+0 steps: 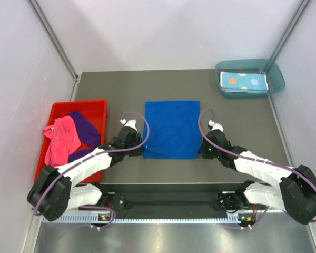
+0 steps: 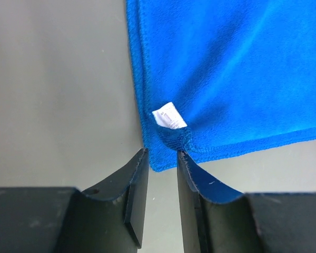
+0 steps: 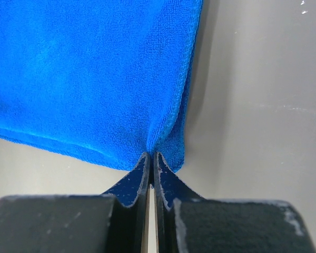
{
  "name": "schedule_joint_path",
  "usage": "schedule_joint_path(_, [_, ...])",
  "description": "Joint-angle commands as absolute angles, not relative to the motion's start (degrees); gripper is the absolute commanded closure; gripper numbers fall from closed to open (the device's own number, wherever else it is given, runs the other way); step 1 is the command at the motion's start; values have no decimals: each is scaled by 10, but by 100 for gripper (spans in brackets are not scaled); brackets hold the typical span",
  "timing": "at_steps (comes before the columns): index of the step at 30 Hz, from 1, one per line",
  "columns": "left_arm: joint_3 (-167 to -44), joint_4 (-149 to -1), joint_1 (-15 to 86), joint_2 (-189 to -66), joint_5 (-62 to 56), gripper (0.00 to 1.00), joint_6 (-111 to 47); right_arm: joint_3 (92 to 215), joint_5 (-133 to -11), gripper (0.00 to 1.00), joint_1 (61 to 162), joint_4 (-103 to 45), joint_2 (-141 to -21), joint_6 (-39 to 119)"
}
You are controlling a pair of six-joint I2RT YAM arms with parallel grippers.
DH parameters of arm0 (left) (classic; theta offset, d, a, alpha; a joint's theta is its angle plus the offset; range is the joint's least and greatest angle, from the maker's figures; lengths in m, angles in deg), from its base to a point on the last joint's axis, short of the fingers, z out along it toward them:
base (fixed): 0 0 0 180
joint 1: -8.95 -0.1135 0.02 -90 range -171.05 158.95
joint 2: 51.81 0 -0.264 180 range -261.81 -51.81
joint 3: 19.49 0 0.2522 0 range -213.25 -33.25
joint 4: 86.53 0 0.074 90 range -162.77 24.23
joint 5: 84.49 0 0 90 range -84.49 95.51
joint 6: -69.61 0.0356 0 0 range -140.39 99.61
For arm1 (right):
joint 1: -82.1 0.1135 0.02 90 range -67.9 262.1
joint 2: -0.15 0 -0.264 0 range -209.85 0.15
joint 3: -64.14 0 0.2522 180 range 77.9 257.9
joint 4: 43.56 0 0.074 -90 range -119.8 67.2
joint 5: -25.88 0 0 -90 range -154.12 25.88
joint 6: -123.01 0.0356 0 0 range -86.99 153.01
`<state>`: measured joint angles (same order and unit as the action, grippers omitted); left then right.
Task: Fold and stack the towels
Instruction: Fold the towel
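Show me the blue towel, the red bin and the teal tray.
blue towel (image 1: 172,126), top view, its middle.
red bin (image 1: 79,104), top view, far rim.
teal tray (image 1: 276,80), top view, right wall.

We see the spread towel (image 1: 172,129) flat on the desk (image 1: 242,118). Left of it, the bin (image 1: 60,109) holds a heap of towels (image 1: 68,138); behind it to the right, the tray (image 1: 274,79) holds a folded towel (image 1: 244,81).

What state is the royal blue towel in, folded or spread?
Spread: the royal blue towel lies as one flat rectangle on the table, no fold visible; only its near corners pucker, the right one into the right gripper.
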<state>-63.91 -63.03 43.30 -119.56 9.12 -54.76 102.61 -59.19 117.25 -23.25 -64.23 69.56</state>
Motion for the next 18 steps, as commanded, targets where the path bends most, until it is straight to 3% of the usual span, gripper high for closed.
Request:
schedule_joint_path(1, [-647, -618, 435, -1169, 106, 67, -545, 1021, -586, 100, 1184, -243, -634, 690])
schedule_joint_path(10, [-671, -562, 436, -1139, 115, 68, -548, 1016, -585, 100, 1184, -236, -623, 687])
schedule_joint_path(18, [-715, -624, 431, -1196, 139, 59, -556, 1010, -582, 100, 1184, -229, -616, 687])
